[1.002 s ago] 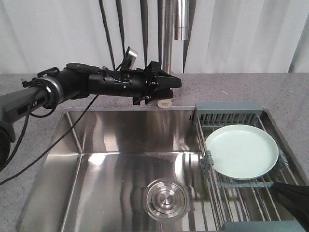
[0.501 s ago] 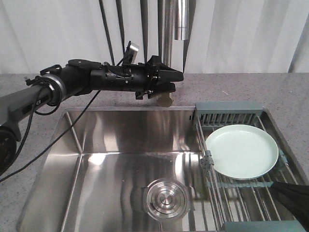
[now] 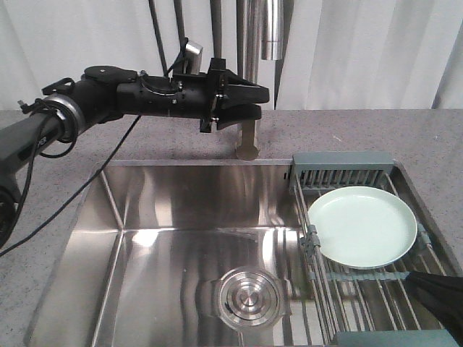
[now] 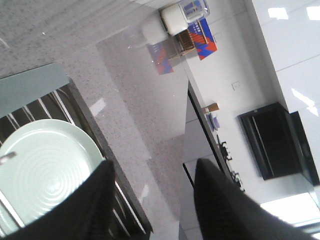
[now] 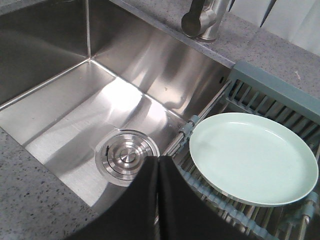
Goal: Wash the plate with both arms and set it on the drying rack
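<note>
The pale mint-green plate (image 3: 362, 225) lies flat on the drying rack (image 3: 340, 168), which spans the right end of the sink. It also shows in the left wrist view as the plate (image 4: 40, 170) and in the right wrist view as the plate (image 5: 252, 157). My left gripper (image 3: 260, 103) hovers open beside the tap column, well left of and above the plate, and nothing sits between its fingers (image 4: 102, 200). My right gripper (image 5: 158, 161) is shut and empty, low at the near side of the rack (image 5: 280, 87), just in front of the plate's right edge.
A steel faucet (image 3: 248, 141) rises at the back of the sink, with its spout (image 3: 271, 32) overhead. The steel sink basin (image 3: 166, 217) has a round drain (image 3: 248, 296). Grey speckled countertop (image 3: 434, 144) surrounds it. A black cable (image 3: 79, 195) trails from the left arm.
My left arm has risen from in front of the faucet base to higher beside the tap column. The plate and the right gripper have not moved.
</note>
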